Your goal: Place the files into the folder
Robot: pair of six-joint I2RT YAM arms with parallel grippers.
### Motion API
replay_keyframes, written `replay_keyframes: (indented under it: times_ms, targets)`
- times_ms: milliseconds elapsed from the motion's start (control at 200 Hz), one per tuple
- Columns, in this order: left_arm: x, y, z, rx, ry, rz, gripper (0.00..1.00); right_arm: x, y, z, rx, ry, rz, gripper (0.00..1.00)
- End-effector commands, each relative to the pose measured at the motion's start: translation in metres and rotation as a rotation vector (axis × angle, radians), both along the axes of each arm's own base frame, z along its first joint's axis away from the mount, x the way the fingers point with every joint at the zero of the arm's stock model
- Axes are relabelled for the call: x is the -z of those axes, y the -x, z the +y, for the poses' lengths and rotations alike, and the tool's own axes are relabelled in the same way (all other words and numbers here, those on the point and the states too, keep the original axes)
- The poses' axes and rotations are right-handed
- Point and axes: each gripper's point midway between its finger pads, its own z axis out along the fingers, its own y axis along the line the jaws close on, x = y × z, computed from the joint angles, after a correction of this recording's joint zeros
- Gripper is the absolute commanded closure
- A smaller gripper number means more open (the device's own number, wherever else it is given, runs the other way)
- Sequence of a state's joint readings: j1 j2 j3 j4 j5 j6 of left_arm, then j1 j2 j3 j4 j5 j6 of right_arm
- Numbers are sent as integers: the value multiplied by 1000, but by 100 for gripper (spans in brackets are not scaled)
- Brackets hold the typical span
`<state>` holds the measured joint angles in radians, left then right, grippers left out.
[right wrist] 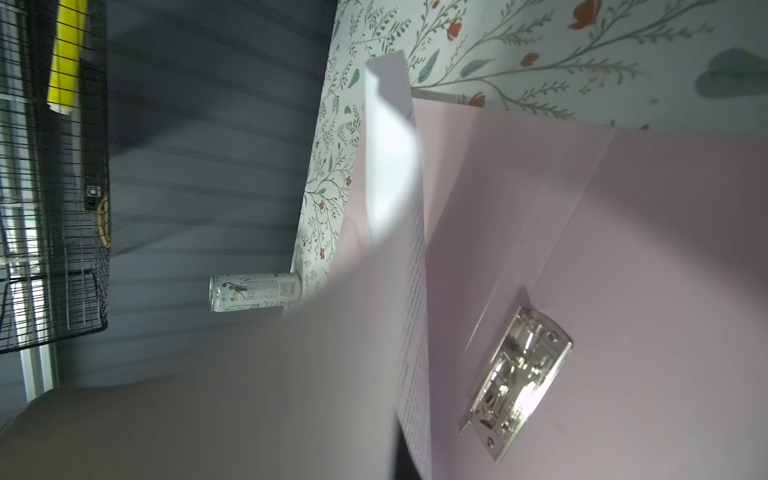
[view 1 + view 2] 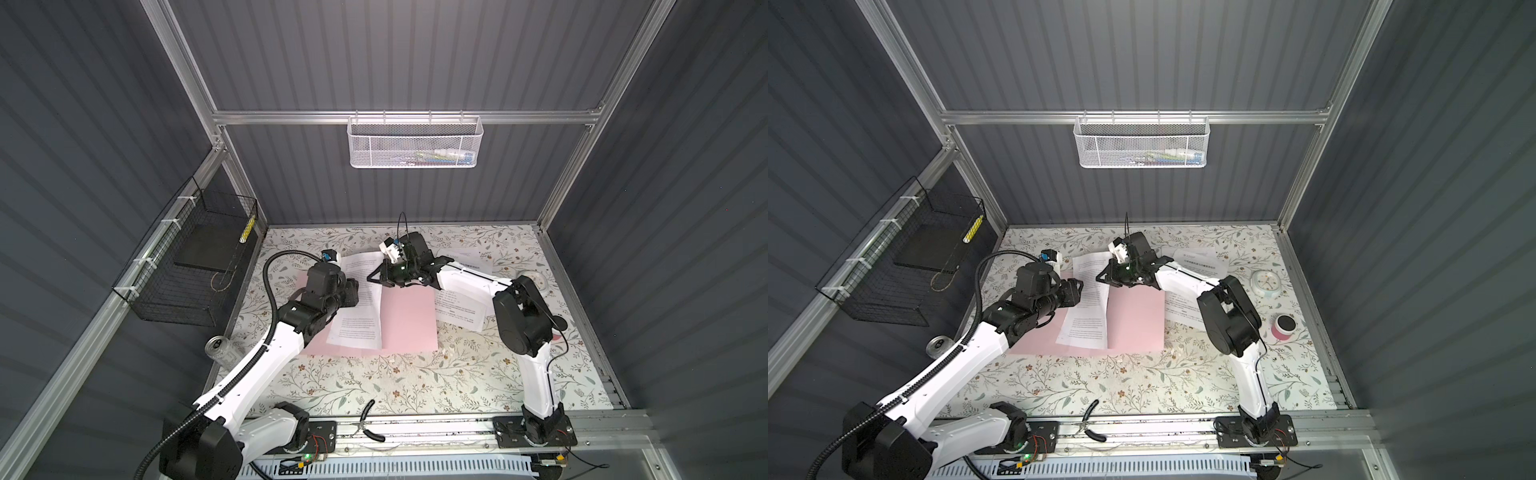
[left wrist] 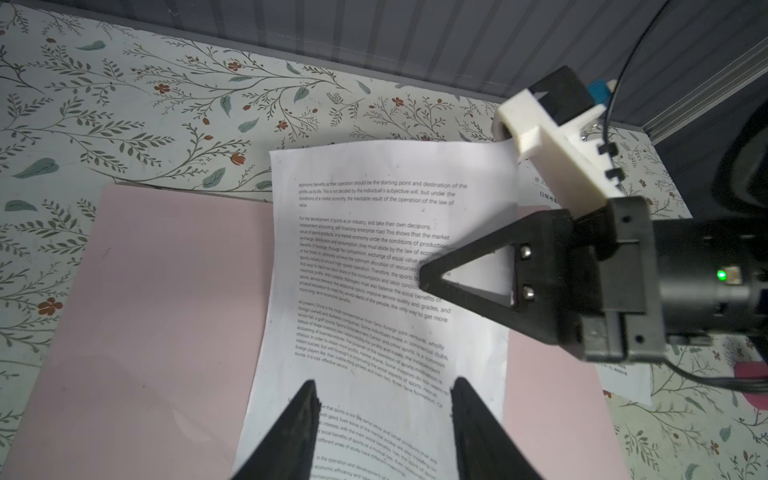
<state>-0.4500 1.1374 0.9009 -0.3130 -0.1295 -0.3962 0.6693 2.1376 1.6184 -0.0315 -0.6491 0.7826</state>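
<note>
Top views both give us the same scene. Nearest, black-handled pliers (image 2: 368, 424) lie on the metal rail (image 2: 436, 428), just off the floral table (image 2: 374, 382). Farther in, the folder (image 2: 409, 320) lies opened flat at mid-table, and in the right wrist view we see its silver clip (image 1: 515, 382) bare on the pink inner face. A printed sheet (image 2: 360, 320) lies lengthwise over the folder's left part, its far end passing the folder's far edge onto the table. The left gripper (image 3: 383, 382) hangs over this sheet with its fingers (image 3: 299, 428) spread and nothing between them; they do not touch the paper. The right gripper (image 2: 371, 279), entering from the right, is clenched on the sheet's right edge, which curls up off the folder. More files (image 2: 461, 309) lie on the table just right of the folder. A can (image 2: 220, 351) stands at the table's left edge, and a white mesh basket (image 2: 413, 143) hangs on the far wall (image 2: 374, 62).
</note>
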Motion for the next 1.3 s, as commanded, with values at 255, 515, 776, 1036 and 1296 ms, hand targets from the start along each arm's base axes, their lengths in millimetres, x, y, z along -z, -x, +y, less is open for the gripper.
replay_keyframes:
  times_ms: [255,515,776,1036,1296]
  targets:
    - [6,0,0,1,0,15,47,-5,-3,22,-13,-56,-5,100]
    - [6,-1,1,-3,-4,18,47,4,-3,37,-26,-56,6,100]
    - [9,-3,0,-1,-7,26,48,15,-3,51,-44,-47,9,100]
    - [12,-2,1,-3,-14,33,48,22,-5,62,-65,-41,8,100]
    - [15,-4,-1,0,-19,47,48,27,-6,67,-69,-49,12,100]
